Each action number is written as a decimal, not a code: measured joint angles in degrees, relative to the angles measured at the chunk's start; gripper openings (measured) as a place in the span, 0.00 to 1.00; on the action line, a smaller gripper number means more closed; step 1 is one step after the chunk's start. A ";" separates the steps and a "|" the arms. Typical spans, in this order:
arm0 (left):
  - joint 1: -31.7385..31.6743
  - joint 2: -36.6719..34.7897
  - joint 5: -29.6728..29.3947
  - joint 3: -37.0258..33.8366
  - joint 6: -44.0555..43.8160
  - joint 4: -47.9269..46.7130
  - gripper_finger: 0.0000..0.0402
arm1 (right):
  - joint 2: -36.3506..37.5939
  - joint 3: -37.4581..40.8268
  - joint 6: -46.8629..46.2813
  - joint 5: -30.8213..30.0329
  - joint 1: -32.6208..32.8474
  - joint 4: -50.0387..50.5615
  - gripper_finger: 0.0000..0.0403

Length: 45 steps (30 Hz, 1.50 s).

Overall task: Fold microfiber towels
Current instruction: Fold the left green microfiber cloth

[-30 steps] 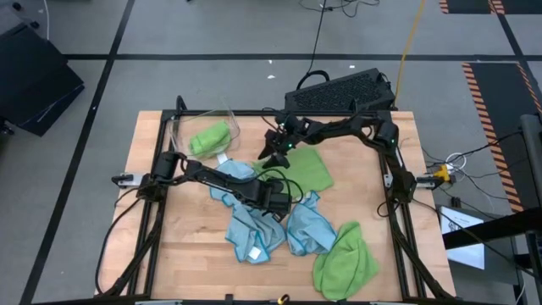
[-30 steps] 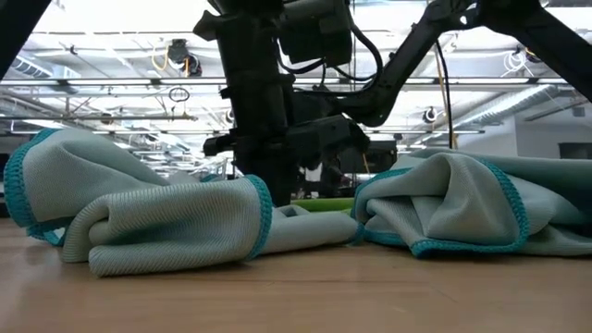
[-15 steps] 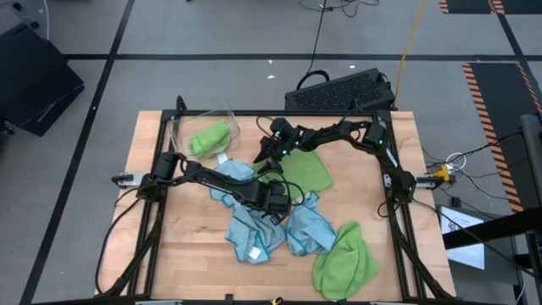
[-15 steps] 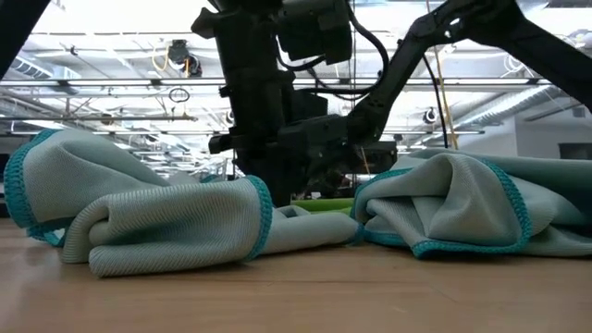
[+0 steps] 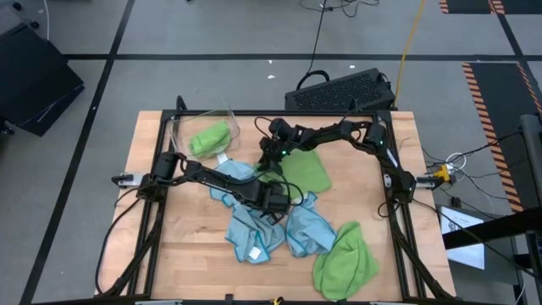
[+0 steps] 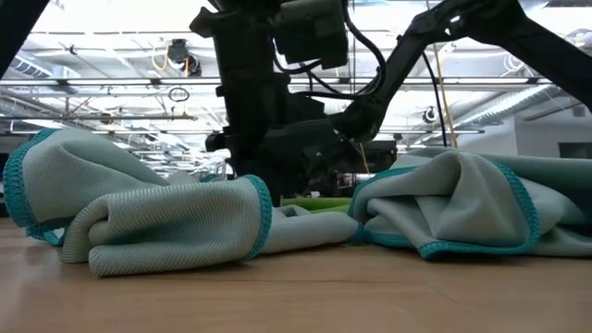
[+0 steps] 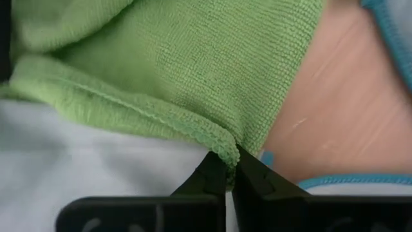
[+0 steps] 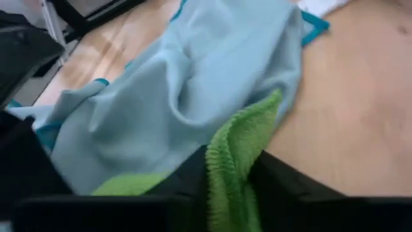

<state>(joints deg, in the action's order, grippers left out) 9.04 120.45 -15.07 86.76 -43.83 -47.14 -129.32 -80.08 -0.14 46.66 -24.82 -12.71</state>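
Note:
A lime green towel (image 5: 309,169) lies spread on the table's middle, partly over light blue towels (image 5: 254,229). My left gripper (image 5: 278,196) stands at its near left corner, shut on the hem. My right gripper (image 5: 269,159) is at its far left corner, closing on green cloth. In the low view two crumpled blue towels (image 6: 166,222) fill the foreground, and only a green strip (image 6: 319,201) shows behind them. Another green towel (image 5: 343,263) lies bunched at the near right. One more (image 5: 210,137) sits in the clear bin. My left gripper pinches the green towel's hemmed edge (image 7: 222,149) at a corner between its two fingertips, pointing steeply down from above. The cloth beyond the hold lies on a blue towel and on the wood. My right gripper is closing on a fold of the green towel's corner (image 8: 226,169) between its two fingers, coming in low from the table's far right, slanting down. The green cloth stands up between the fingers, next to a blue towel (image 8: 193,84) on the table.
The clear plastic bin (image 5: 182,127) stands at the far left corner. A black case (image 5: 339,91) lies past the table's far edge. Bare wood (image 5: 178,246) shows at the near left. Black frame rails (image 5: 398,220) run along the table's sides.
My right gripper has moved toward the table's left and near edges and sunk down to the green towel's far left corner. My left gripper has stayed in place on the towel's near corner, rolling a little about its own axis.

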 joint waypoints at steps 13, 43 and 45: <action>-3.47 -8.43 -6.09 0.00 8.76 -4.27 0.02 | 17.52 2.82 7.19 -4.76 -3.59 23.93 0.01; -15.12 -32.70 35.64 0.13 22.71 30.21 0.02 | 75.45 12.92 -27.04 -7.68 0.65 44.09 0.01; -15.37 -32.51 35.40 0.03 25.36 28.04 0.01 | 75.88 12.91 -26.22 -11.32 1.36 44.23 0.01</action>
<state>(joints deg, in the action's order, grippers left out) -6.33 87.94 20.33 86.79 -18.47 -19.10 -53.44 -67.17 -26.36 35.34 -23.45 31.52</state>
